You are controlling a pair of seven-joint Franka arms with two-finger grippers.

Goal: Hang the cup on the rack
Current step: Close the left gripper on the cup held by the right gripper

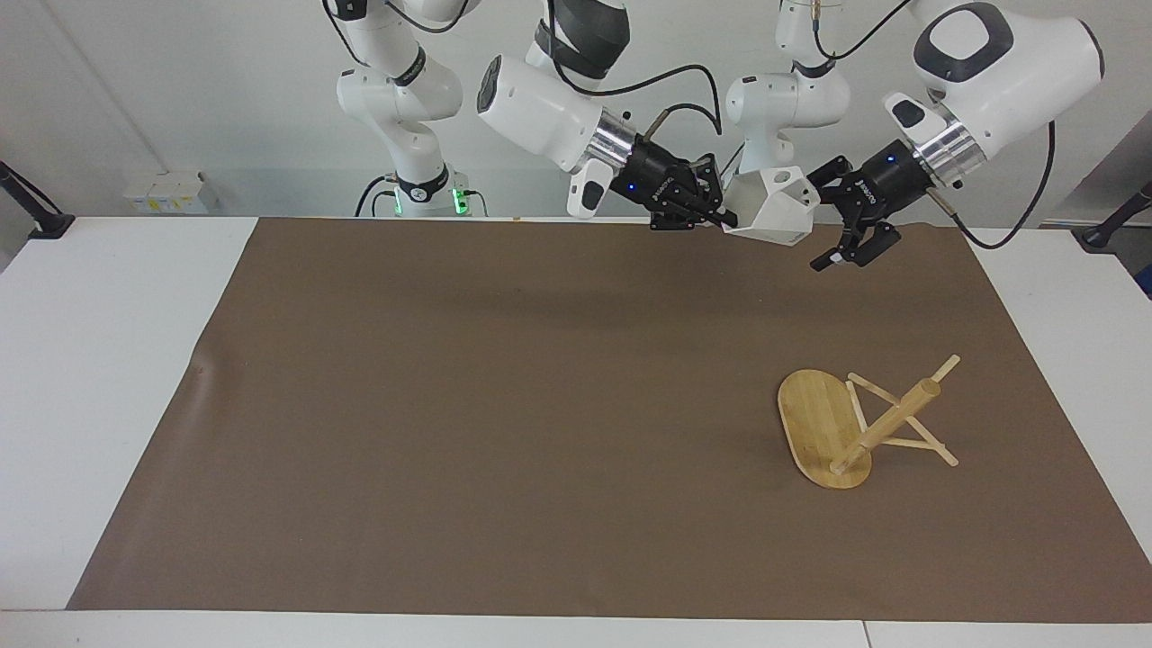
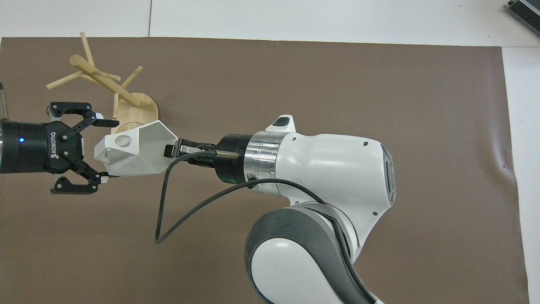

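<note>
Brown mat (image 1: 504, 405) spread over white table (image 1: 108, 360), small dark device (image 2: 525, 10) at table's corner

This is a robotics lab. Two white arms (image 1: 540, 108) stand on bases at the edge of a plain white table (image 1: 108, 360), with black cables (image 1: 666, 85) looping off them. A brown mat (image 1: 450, 405) covers the table's middle. By the arms rises a bare white wall (image 1: 180, 90), with a small socket box (image 1: 166, 191) low on it.
</note>
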